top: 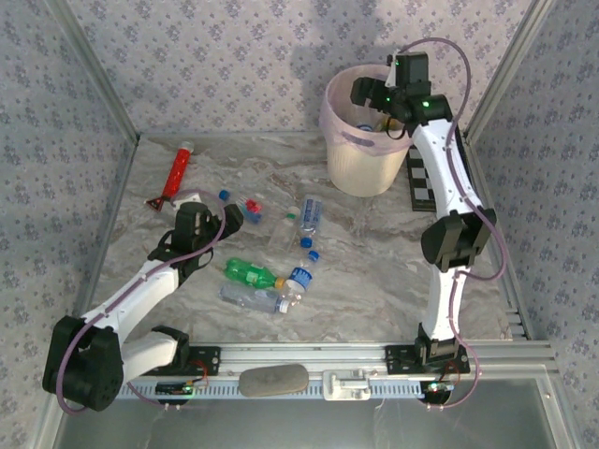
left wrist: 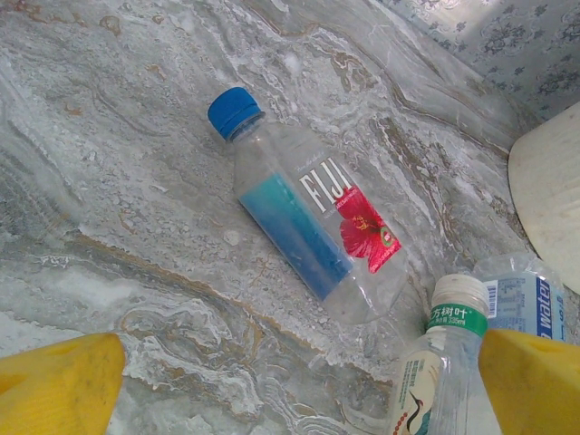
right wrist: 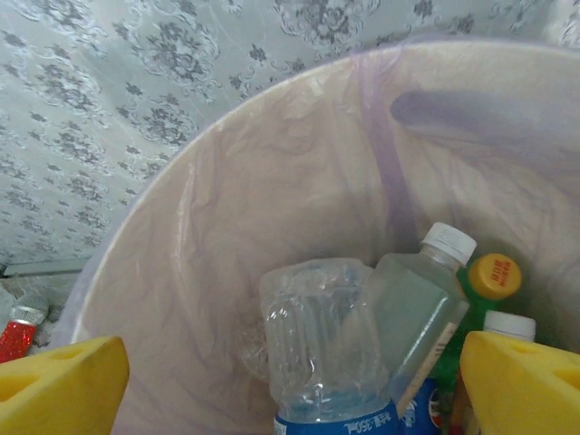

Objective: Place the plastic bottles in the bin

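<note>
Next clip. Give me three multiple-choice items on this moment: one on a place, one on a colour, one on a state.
1. Where is the right hand?
A) over the bin
B) over the red tube
C) on the checkerboard

2. What colour is the Fiji bottle cap?
A) white
B) blue
C) orange

3. How is the left hand?
A) shut on the Fiji bottle
B) open above the table
C) shut on the red tube

Key:
1 A: its wrist view looks down into the lined bin.
2 B: the cap is plainly blue.
3 B: its fingers stand wide apart, and the Fiji bottle lies free on the table.
</note>
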